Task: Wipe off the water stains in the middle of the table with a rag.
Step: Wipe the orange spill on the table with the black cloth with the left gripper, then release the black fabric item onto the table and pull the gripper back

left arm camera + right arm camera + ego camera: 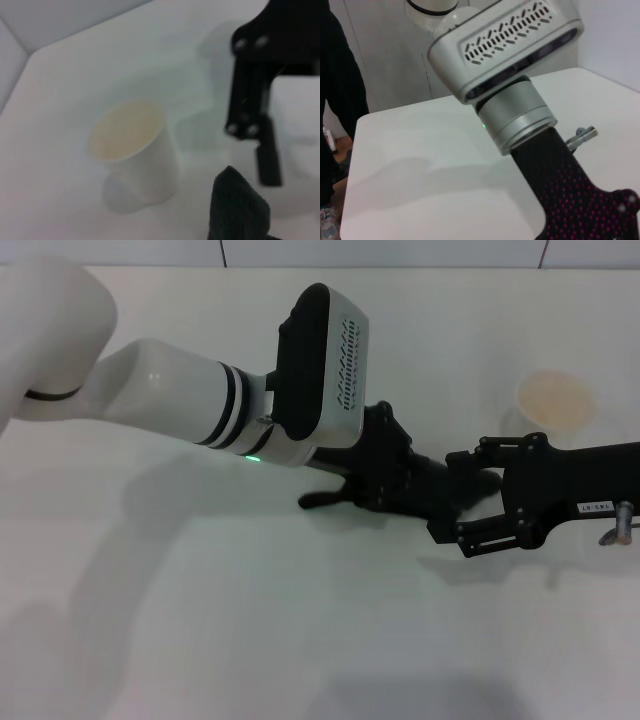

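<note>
We see the left arm reaching across the middle of the counter (200, 590), its left hand (385, 485) low over the surface, dark and merged with the rag (430, 495). From the head view the rag looks clamped in the left hand, bunched under it and touching the counter. In the left wrist view a pointed dark corner of the rag (237, 210) sticks up near the frame edge.

The right hand (480, 502) comes in from the right side, just beside the rag; its black fingers (497, 450) stand apart, released, holding nothing. It also shows in the left wrist view as a black linkage (250, 100) past the cup.

Container: one cup (552, 400) stands upright on the counter on the right, beyond the right hand and apart from it. It is white-walled in the left wrist view (135, 155), with a pale orange fill inside; we can't tell the level.

Water stains: not visible to us in any view; the spot under the left hand and rag is hidden.

The right wrist view shows mostly the left arm's wrist housing (505, 45) and bare counter (420, 165).
</note>
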Controlling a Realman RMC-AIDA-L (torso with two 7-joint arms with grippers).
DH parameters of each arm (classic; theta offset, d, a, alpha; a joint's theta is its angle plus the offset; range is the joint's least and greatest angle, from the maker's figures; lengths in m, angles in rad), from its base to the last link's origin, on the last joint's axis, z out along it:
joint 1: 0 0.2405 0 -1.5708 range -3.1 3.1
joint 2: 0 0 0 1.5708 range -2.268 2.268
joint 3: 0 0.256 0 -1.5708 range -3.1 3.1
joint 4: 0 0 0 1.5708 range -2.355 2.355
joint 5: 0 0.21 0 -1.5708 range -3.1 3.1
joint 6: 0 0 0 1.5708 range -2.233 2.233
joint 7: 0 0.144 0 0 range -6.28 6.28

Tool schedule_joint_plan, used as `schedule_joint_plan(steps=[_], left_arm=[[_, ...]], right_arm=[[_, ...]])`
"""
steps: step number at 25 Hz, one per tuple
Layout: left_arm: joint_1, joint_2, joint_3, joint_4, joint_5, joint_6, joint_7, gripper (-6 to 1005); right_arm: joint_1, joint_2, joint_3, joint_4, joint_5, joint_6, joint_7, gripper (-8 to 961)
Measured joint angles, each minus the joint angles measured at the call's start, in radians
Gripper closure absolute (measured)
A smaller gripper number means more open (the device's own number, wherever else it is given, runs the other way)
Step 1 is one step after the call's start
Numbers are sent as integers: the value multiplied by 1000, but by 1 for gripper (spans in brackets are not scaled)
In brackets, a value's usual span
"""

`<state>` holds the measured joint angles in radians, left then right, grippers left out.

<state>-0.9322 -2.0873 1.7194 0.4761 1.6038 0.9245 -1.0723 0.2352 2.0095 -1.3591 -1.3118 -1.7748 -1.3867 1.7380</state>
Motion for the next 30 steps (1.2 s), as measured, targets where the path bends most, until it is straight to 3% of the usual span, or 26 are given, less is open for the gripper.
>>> schedule_joint_plan(steps=[4, 8, 11, 14, 19, 30], left_arm=[[37, 4, -6, 57, 3, 60, -35, 890], [128, 13, -15, 172, 29, 67, -96, 886], [195, 18, -68, 236, 100, 83, -145, 882], [264, 13, -179, 288, 203, 126, -182, 878], [339, 17, -286, 315, 243, 152, -200, 873], [453, 13, -345, 435, 345, 183, -299, 860]], right_arm=[[0, 0, 1, -1, 0, 0, 0, 84], [-9, -1, 10, -8, 0, 0, 0, 84], [-3, -1, 13, -4, 0, -1, 0, 84], [3, -1, 12, -4, 0, 0, 0, 84], [3, 0, 10, -2, 0, 9, 0, 84], [1, 0, 9, 12, 0, 22, 14, 83]])
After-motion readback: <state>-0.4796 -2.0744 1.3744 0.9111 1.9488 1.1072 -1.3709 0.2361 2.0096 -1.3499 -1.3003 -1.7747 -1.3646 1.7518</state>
